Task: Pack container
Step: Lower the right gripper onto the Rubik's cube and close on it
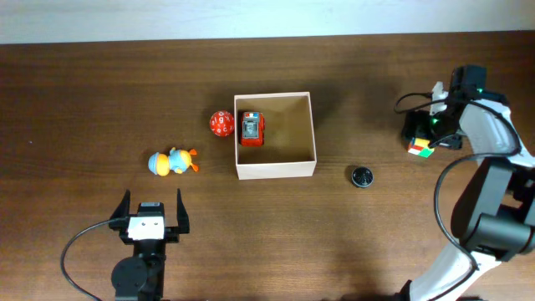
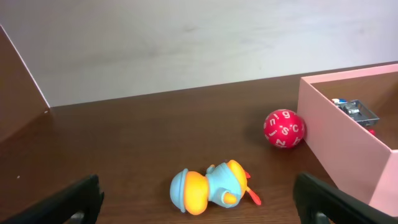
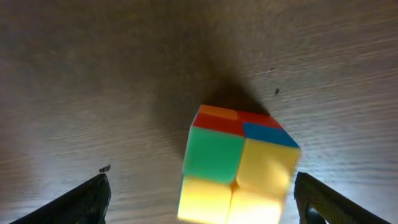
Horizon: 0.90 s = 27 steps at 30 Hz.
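Left pincer (image 1: 153, 206) is held apart near the front edge of the brown wooden table (image 1: 75, 92). Right pincer (image 3: 202, 194) is held apart over a multicoloured plastic cube (image 3: 236, 168). A red toy car (image 1: 251, 129) is lodged in the white-walled square cardboard container (image 1: 276, 170).

The left arm (image 1: 138, 272) is finished in black with a white wrist block (image 1: 150, 222), the right arm (image 1: 489, 134) in white and black.

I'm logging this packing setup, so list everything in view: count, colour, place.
container: one, white with tan inside, table centre
toy car: one, red, inside container
lettered ball: one, red, left of container
duck toy: one, blue and orange, further left
disc: one, black, right of container
puzzle cube: one, multicoloured, far right
table: one, dark brown
left fingers: two, black, open, facing duck toy
right fingers: two, black, open, flanking puzzle cube
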Tool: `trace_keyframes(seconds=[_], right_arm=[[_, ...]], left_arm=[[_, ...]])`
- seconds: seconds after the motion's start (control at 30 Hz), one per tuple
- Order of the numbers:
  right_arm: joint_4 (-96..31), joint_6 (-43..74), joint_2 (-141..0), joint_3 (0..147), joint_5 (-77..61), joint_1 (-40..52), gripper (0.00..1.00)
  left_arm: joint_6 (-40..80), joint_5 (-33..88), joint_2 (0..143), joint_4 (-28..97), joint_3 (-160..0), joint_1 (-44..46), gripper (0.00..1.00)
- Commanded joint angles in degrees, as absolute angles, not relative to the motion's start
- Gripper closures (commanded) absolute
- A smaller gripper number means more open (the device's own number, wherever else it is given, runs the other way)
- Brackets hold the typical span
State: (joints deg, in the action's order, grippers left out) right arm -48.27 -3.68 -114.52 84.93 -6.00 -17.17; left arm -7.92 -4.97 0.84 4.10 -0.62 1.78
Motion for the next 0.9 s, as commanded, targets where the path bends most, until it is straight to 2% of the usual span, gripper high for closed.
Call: trace_keyframes(seconds=[0.0, 0.37, 0.47, 0.57, 0.77, 0.87], right_arm=[[-47.3, -4.3, -117.2, 84.4, -6.8, -17.3, 0.11], [-45.6, -4.1, -120.4, 84.4, -5.0, -17.3, 0.13], [-45.6, -4.0, -120.4, 84.4, -3.6, -17.4, 0.29], [-45.5, -4.0, -120.4, 84.4, -3.6, -17.4, 0.40], [-45.5, -4.0, -120.4, 84.4, -3.6, -17.4, 0.49], [-45.6, -3.6, -120.4, 84.4, -3.7, -17.4, 0.49]], left_arm=[[-8.7, -5.4, 0.4, 4.3, -0.5, 1.5, 0.01], [-8.7, -5.4, 0.4, 4.3, -0.5, 1.5, 0.01], [-8.7, -5.4, 0.4, 4.3, -0.5, 1.5, 0.01], [-8.7, -5.4, 0.4, 4.3, -0.5, 1.5, 0.01], [-8.7, -5.4, 0.4, 4.3, -0.5, 1.5, 0.01], [-8.7, -5.4, 0.4, 4.3, -0.5, 1.5, 0.01]])
